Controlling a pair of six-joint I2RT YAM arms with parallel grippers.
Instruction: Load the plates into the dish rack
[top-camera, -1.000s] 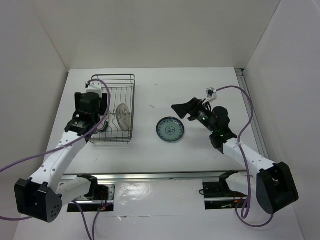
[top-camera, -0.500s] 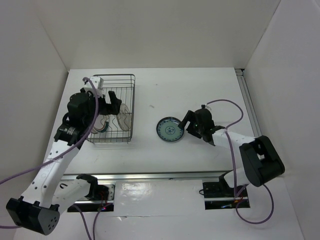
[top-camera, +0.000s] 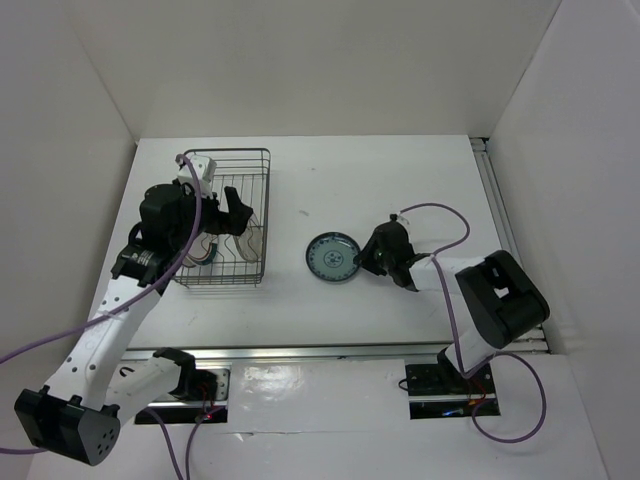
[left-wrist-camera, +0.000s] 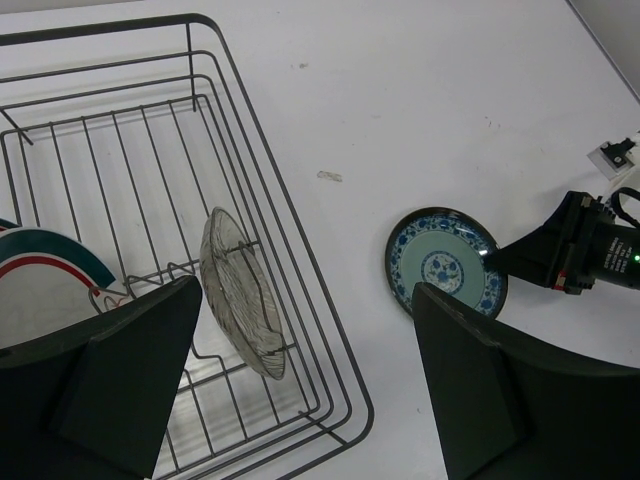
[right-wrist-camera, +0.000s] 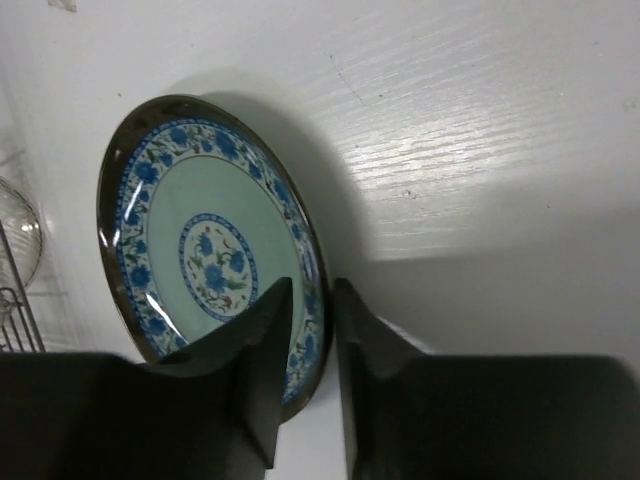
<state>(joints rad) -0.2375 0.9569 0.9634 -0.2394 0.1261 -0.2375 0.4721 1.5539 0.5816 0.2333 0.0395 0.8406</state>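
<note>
— Where is the plate you're after?

— The teal-blue plate (top-camera: 331, 257) lies on the white table (top-camera: 400, 180), just right of the dish rack (top-camera: 230, 152), near the middle of the top view. I have the right gripper (right-wrist-camera: 312, 295) low at its right rim. In the wrist view the jaws stand narrow, one finger over the patterned face, the other outside the rim, with the edge pinched between them.

— And your left arm?

— I see the left gripper (top-camera: 226, 203) over the rack at centre left, jaws spread wide and holding nothing.

— What's in the rack?

— A translucent grey plate (left-wrist-camera: 240, 290) stands on edge between the wires. A white plate with a green-and-red rim (left-wrist-camera: 45, 270) shows at the left edge of the left wrist view, partly hidden behind my finger.
</note>
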